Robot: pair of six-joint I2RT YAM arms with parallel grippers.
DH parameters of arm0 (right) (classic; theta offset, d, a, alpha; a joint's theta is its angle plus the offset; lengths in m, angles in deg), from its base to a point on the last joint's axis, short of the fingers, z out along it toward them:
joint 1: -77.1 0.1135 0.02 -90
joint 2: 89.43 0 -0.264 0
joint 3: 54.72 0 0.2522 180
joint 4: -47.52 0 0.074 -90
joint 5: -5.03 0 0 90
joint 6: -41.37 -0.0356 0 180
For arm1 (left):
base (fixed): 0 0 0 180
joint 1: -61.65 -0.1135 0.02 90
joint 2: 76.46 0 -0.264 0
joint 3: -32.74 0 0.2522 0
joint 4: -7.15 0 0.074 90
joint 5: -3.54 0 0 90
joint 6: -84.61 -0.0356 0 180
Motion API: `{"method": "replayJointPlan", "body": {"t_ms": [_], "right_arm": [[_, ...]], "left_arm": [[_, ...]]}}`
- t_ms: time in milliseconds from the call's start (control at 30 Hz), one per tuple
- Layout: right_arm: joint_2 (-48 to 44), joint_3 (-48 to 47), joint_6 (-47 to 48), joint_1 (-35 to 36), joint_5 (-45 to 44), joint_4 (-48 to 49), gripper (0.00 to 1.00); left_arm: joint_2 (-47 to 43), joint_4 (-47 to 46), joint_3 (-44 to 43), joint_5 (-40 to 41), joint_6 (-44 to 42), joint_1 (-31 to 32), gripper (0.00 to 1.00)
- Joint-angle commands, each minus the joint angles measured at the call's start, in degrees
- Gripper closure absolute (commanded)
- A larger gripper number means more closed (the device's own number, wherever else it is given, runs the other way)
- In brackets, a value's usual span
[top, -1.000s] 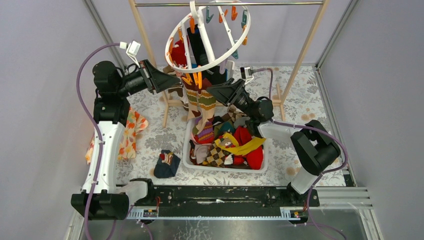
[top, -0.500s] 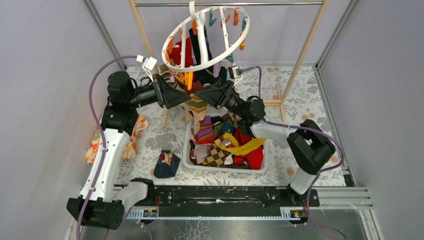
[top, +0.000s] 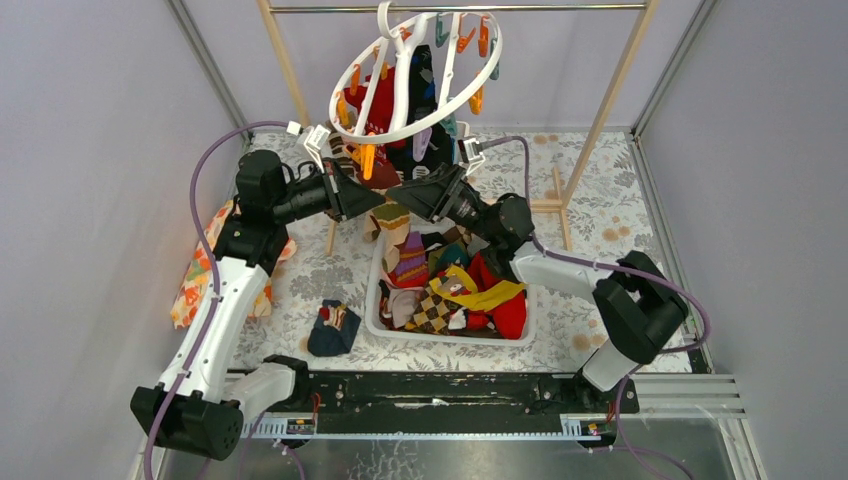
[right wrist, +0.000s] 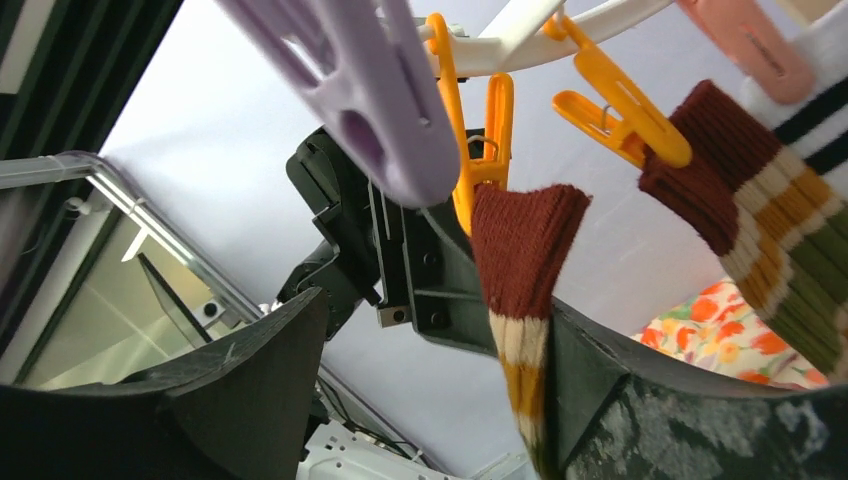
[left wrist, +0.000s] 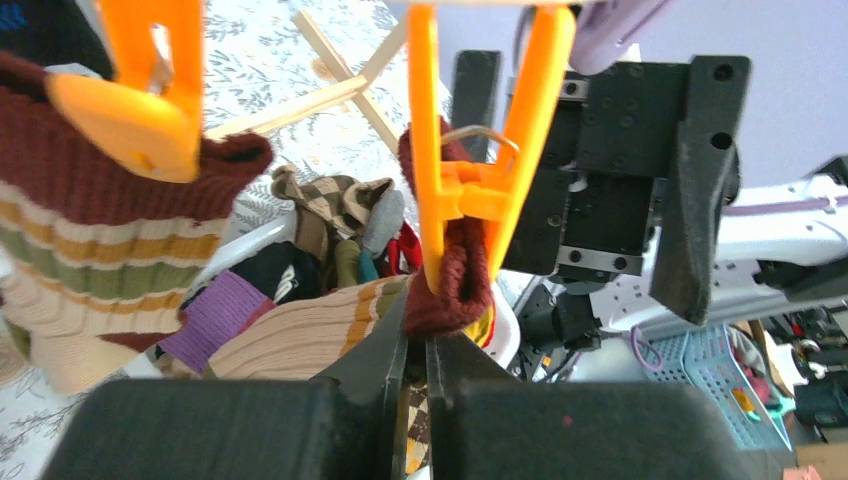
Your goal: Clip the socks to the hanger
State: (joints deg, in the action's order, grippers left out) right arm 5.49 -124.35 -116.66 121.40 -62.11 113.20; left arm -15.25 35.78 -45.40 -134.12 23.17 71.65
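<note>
the maroon cuff of a striped sock [left wrist: 447,285] is pinched between the closed fingers of the left gripper [left wrist: 417,340] and is bitten by an orange clip [left wrist: 470,190] of the hanger [top: 400,136]. the right gripper [right wrist: 440,330] is spread wide around that sock. other socks [top: 490,290] are piled in a white basket [top: 455,340].

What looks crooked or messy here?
The hanger hangs tilted, not level, on the rod. One dark sock lies alone on the table, left of the white bin holding the other socks. A flowered cloth sits crumpled at the table's left edge.
</note>
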Motion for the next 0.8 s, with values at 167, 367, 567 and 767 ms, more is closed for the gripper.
{"method": "replayJointPlan", "body": {"t_ms": [167, 367, 567, 767], "right_arm": [[-9.2, 5.1, 7.3, -6.3, -1.5, -7.5, 0.19], [-5.8, 2.2, 3.8, -7.5, 0.6, 2.1, 0.22], [2.4, -6.0, -6.9, -9.3, 5.2, 17.9, 0.23], [3.7, -9.6, -7.1, -9.7, 5.3, 18.7, 0.24]], "left_arm": [[-1.9, 4.9, -5.8, 3.7, -3.0, -0.1, 0.92], [-2.2, 8.5, -7.9, 3.7, -4.8, -0.1, 0.92], [-2.5, 11.0, -8.7, 5.1, -7.0, -0.1, 0.92], [-2.2, 12.9, -10.1, 6.1, -8.5, -0.1, 0.92]]}}
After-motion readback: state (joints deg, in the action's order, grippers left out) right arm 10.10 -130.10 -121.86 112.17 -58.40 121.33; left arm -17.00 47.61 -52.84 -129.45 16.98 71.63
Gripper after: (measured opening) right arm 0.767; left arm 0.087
